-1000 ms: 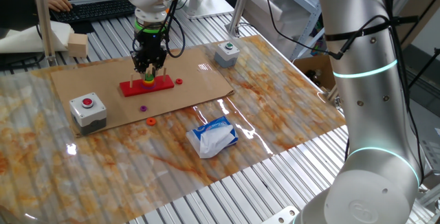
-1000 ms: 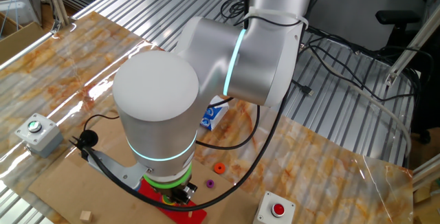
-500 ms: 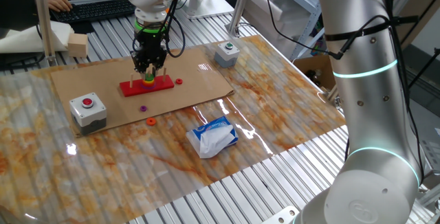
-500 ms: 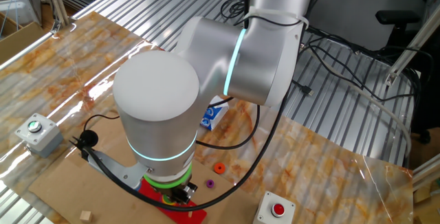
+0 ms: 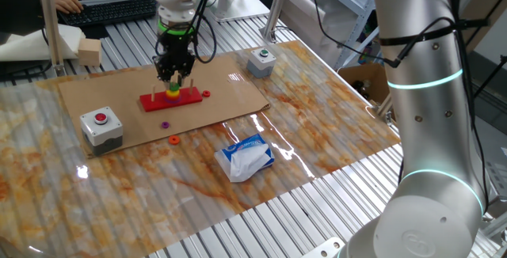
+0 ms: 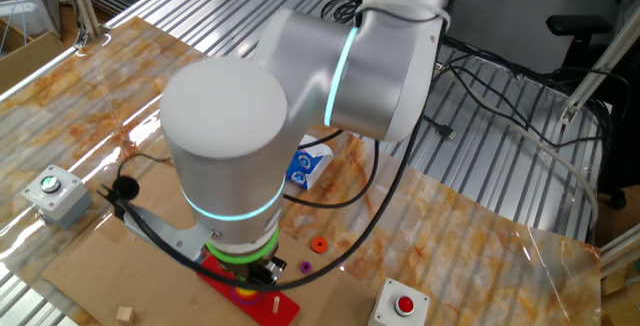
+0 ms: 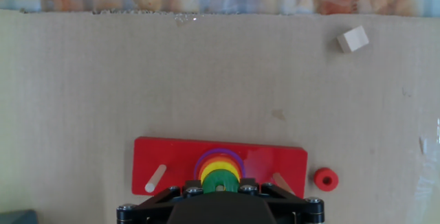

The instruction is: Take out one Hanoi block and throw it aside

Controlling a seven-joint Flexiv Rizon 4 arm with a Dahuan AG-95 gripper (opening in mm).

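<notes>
The green Hanoi block (image 7: 221,181) is seen topmost on the stack of rings, with yellow, orange and purple rims showing beneath it, on the middle peg of the red Hanoi base (image 7: 220,165), which lies on the cardboard sheet (image 7: 206,80). In the hand view the block sits right at the gripper (image 7: 220,191), at six o'clock in the picture, and the jaws are narrowly set about it; whether the pads actually clamp it cannot be told, since the fingertips are hidden by the gripper body. In one fixed view the gripper (image 5: 173,74) is shown pointing straight down just over the stack. The step in hand is judged to be the lifting of the top block off its peg. A straight upward pull is called for next, until the peg is cleared, then a carry sideways and a release away from the base. A bare peg (image 7: 155,178) stands at nine o'clock from the stack, and a loose red ring (image 7: 326,178) lies just off the base at three o'clock. A small wooden cube (image 7: 353,39) rests well apart at one o'clock.
</notes>
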